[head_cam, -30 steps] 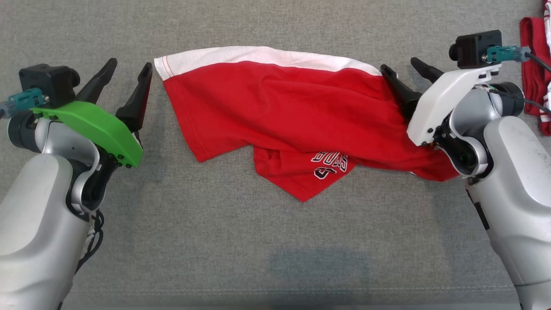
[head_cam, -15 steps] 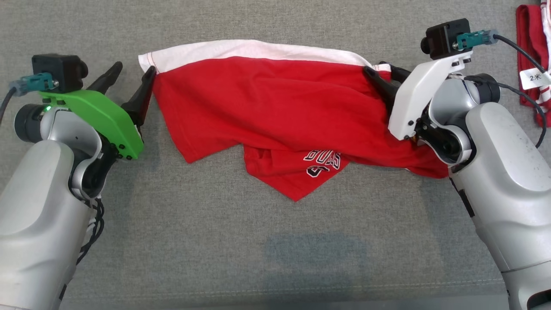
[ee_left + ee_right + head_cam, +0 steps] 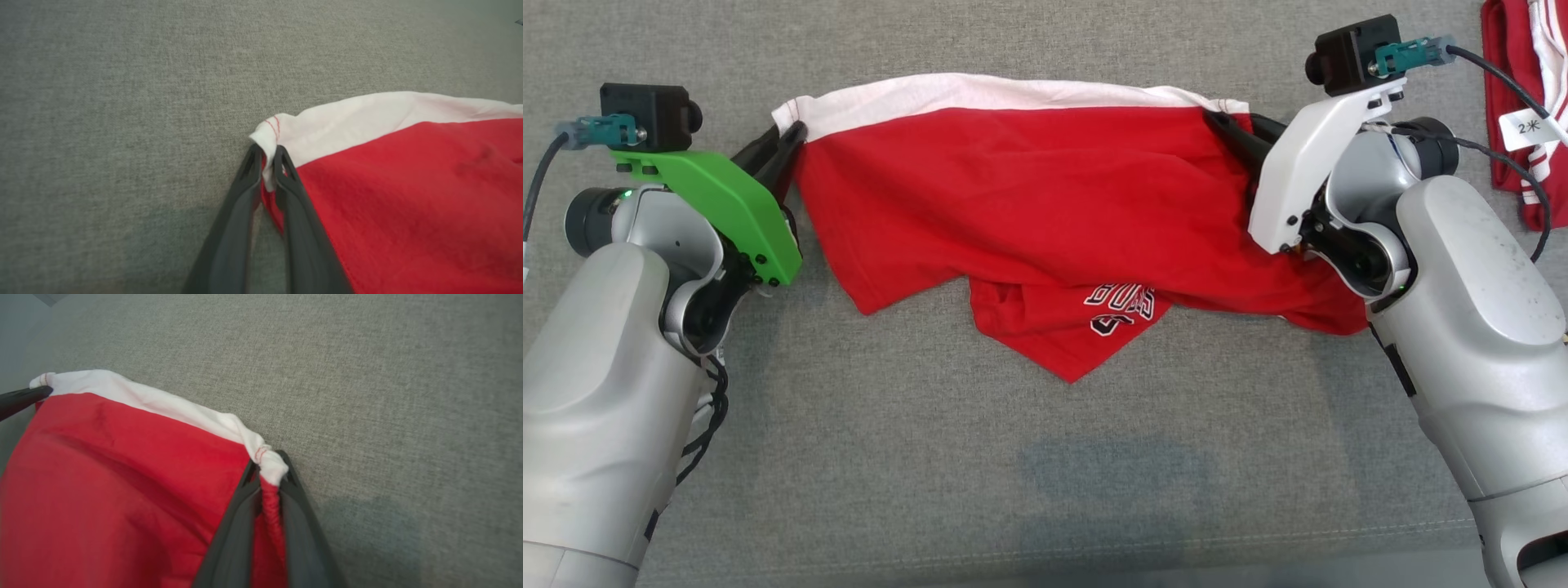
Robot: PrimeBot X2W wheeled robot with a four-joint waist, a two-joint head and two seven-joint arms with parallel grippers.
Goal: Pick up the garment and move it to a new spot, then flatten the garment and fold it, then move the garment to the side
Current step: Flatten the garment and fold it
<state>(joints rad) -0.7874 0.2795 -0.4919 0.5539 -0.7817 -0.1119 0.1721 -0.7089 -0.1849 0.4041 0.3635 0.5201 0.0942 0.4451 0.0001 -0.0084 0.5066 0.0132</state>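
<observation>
Two garment [image 3: 1029,188] corners pinched by left gripper [image 3: 784,137] & right gripper [image 3: 1230,122]; red cloth [image 3: 1503,49] & white tag [image 3: 1524,126] off to right.

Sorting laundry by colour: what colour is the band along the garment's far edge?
White band on the red garment; clearest in the head view.

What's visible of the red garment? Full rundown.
The red garment looks like soft jersey, with a white band along its far edge and white-edged black lettering on a lower flap. It is rumpled, spread across the grey cloth surface, one point toward the robot. The left gripper and right gripper pinch its far corners.
</observation>
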